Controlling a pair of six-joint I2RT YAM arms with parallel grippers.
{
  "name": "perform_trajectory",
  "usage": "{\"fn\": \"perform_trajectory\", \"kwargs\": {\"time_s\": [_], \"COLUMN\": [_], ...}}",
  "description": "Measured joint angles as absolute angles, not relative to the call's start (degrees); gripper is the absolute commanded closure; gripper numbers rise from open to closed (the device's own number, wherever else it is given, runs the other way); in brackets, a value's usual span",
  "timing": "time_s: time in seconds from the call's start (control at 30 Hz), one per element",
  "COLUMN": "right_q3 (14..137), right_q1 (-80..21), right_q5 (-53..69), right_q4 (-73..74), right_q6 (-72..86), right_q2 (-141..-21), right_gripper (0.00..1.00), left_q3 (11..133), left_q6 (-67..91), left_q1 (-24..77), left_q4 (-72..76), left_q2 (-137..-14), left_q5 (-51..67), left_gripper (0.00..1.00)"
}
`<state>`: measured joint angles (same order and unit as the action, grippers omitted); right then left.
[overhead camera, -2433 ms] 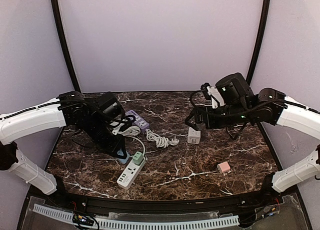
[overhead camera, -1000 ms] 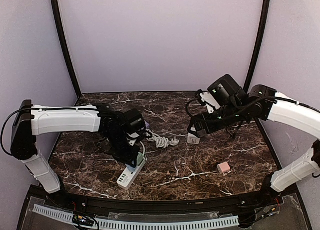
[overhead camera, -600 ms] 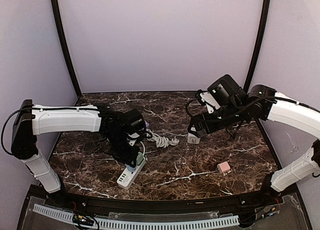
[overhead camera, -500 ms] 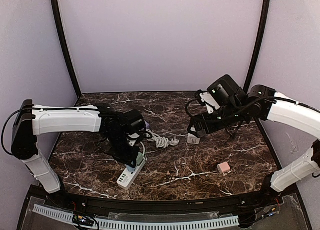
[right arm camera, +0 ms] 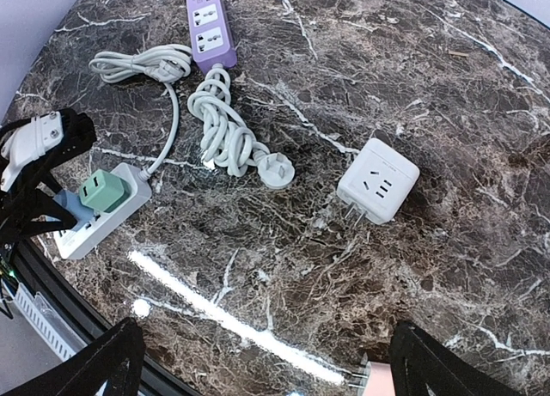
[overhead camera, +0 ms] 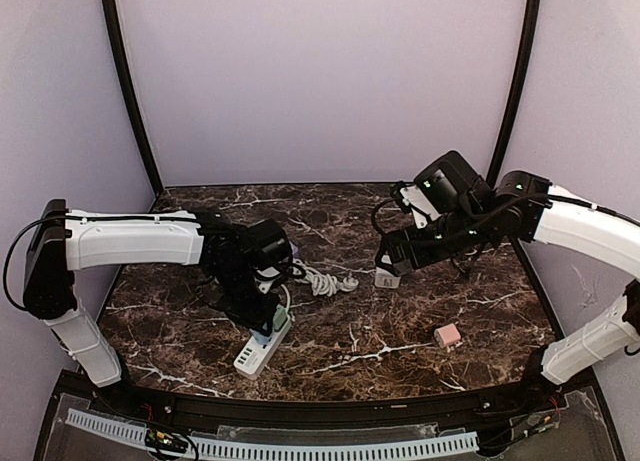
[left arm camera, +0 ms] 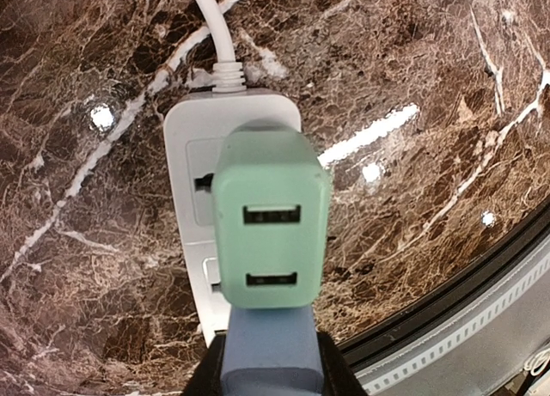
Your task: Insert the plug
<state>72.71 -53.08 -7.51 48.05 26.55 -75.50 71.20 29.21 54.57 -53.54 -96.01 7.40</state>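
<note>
Your green plug (left arm camera: 271,220) stands on the white power strip (left arm camera: 185,155), over the socket at the end where the strip's cord (left arm camera: 210,18) enters. Its two USB slots face the left wrist camera. You cannot tell whether its prongs are fully home.

A blue piece (left arm camera: 271,344) butts against the plug's near edge. Your left gripper (overhead camera: 262,313) holds the blue piece.

The strip lies at the front left of the marble table (overhead camera: 400,311). Behind it are a coiled cable (right arm camera: 225,134) and a purple strip (right arm camera: 209,22).

Your right gripper (right arm camera: 266,332) hovers near a white cube adapter (right arm camera: 378,179), its jaws spread wide and holding nothing. A pink block (overhead camera: 447,334) sits apart at the front right.
</note>
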Motion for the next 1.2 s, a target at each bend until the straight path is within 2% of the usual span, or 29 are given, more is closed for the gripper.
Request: {"fn": "perform_trajectory", "kwargs": {"time_s": [1.2], "right_q3": [71.26], "right_q1": [-53.08], "right_q5": [-7.29], "right_q4": [48.05], "right_q6": [28.6], "right_q2": [-74.98], "right_gripper": [0.01], "left_q3": [69.71], "left_q6": [28.6], "left_q1": [54.94], "left_q4": [-52.77], "left_q2": [-95.66], "left_q5": [5.8], "left_gripper": [0.99]}}
